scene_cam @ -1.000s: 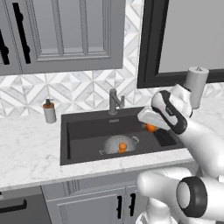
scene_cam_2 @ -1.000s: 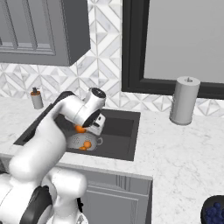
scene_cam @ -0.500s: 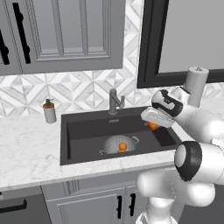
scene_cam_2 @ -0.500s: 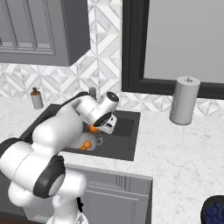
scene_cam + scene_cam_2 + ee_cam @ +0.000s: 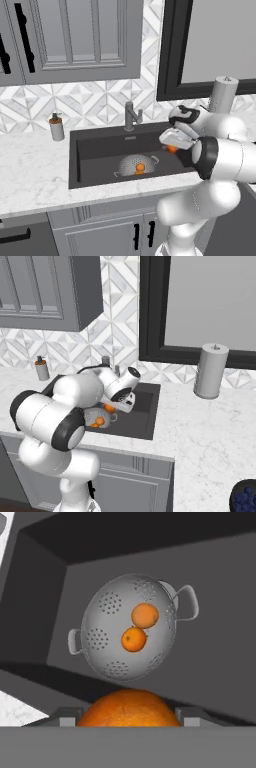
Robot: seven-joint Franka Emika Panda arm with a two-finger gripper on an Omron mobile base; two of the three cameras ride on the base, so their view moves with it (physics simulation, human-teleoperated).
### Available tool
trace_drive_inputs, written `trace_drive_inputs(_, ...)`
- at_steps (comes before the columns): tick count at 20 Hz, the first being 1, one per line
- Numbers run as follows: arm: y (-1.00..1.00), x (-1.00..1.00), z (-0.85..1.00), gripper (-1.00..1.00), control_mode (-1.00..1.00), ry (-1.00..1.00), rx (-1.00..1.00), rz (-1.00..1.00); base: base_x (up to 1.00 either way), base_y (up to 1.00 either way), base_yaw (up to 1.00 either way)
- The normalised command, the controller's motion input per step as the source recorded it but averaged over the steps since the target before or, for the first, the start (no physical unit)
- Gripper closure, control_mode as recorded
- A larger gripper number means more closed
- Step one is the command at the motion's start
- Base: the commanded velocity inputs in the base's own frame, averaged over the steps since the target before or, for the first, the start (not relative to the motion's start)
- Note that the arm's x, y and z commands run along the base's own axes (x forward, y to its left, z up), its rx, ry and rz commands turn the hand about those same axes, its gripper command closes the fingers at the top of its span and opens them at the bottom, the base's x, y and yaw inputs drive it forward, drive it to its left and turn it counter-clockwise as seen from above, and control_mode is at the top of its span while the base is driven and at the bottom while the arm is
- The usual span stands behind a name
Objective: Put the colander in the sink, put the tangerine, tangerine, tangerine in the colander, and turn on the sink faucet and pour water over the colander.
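Note:
The silver colander sits on the floor of the dark sink. Two tangerines lie inside it, touching each other. A third tangerine hangs over the sink's right part, above and to the right of the colander. My gripper is shut on it. The faucet stands behind the basin with no stream showing.
A soap bottle stands left of the sink on the marble counter. A paper towel roll stands at the back right. A dark bowl of blue berries sits near the counter's front right.
The arm's elbow has swung round and the hand has turned, carrying the held tangerine a little way over the sink. The colander and its two tangerines have not moved.

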Motion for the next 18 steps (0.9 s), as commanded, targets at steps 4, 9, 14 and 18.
trace_drive_inputs(4, 0.31, 0.0, -0.37, 1.0, -1.0, 0.0, 0.01, 0.12, 0.0, 0.0, 0.0)
trace_drive_inputs(9, 0.41, 0.01, -0.33, 1.0, -1.0, 0.0, 0.02, 0.1, 0.0, 0.0, 0.0)
trace_drive_inputs(14, 0.16, 0.14, -0.35, 1.0, -1.0, 0.0, 0.03, 0.06, 0.0, 0.0, 0.0)
trace_drive_inputs(18, 0.1, 0.16, -0.29, 1.0, -1.0, 0.0, 0.04, 0.06, 0.0, 0.0, 0.0)
